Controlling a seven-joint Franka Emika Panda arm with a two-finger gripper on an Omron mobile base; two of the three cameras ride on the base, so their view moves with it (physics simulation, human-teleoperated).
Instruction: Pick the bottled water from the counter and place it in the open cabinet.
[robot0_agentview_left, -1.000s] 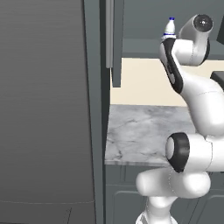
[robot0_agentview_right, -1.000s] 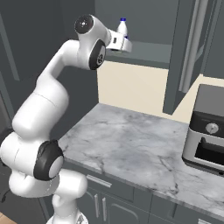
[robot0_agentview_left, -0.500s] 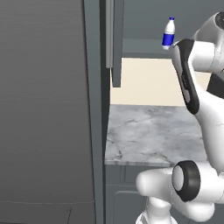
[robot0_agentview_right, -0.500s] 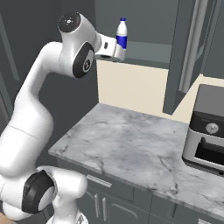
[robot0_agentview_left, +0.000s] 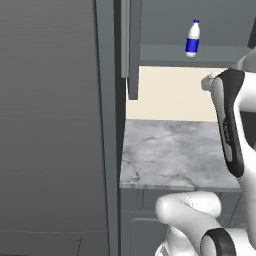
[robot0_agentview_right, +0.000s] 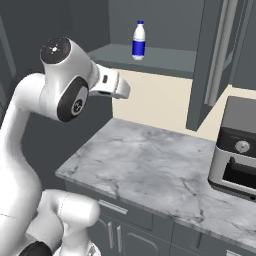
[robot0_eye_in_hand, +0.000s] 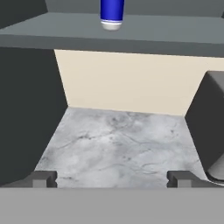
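Bottled water (robot0_agentview_right: 138, 40) upright on flat grey open cabinet (robot0_agentview_right: 165, 59) shelf; gripper (robot0_eye_in_hand: 112, 179) jaws spread, empty.

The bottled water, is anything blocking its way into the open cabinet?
Nothing visible does. The bottled water already stands upright on the shelf floor of the open cabinet, with bare shelf around it. The gripper is below shelf level, over the counter, its fingers spread with nothing between them.

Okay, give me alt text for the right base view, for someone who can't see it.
The bottled water stands upright on the shelf of the open cabinet, apart from the robot's arm. Below lies a marbled counter, with a toaster oven at its right.
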